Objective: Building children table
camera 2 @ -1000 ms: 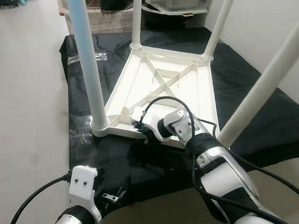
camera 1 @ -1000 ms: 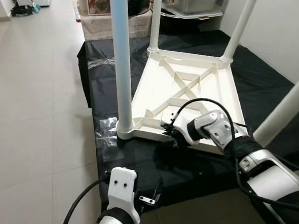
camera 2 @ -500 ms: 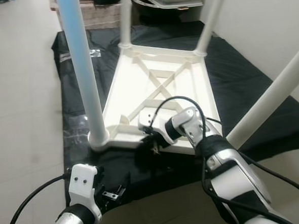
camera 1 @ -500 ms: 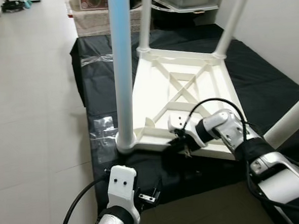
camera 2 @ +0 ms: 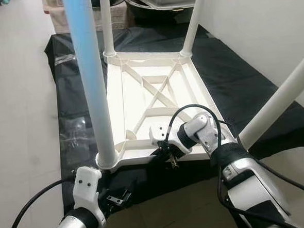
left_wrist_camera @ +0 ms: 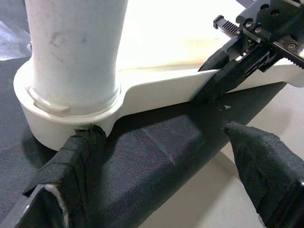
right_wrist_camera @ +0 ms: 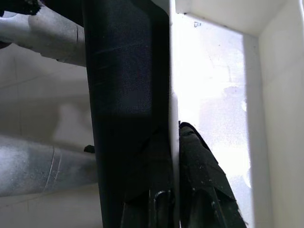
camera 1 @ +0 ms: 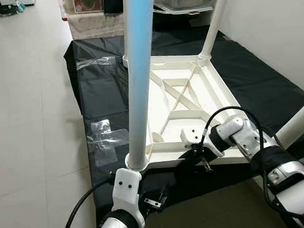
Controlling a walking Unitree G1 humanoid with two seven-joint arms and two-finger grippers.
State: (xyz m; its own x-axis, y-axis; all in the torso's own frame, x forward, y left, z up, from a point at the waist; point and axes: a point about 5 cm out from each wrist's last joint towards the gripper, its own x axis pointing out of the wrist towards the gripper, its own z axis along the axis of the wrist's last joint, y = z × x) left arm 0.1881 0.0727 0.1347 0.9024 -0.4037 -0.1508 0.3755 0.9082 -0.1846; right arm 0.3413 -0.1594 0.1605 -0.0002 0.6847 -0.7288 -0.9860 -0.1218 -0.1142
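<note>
Pinching the white table (camera 1: 212,89) rim, right end effector (camera 1: 200,155).

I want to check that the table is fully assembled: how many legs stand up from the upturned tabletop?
4. Near left leg, by the left gripper; near right leg, beside the right arm; far left leg; far right leg. None looks hidden.

Pale tiled floor (camera 1: 34,126) (glossy), white wall (camera 1: 270,29) alongside.

Upright legs (camera 1: 139,78) around table underside (camera 1: 187,106)
</note>
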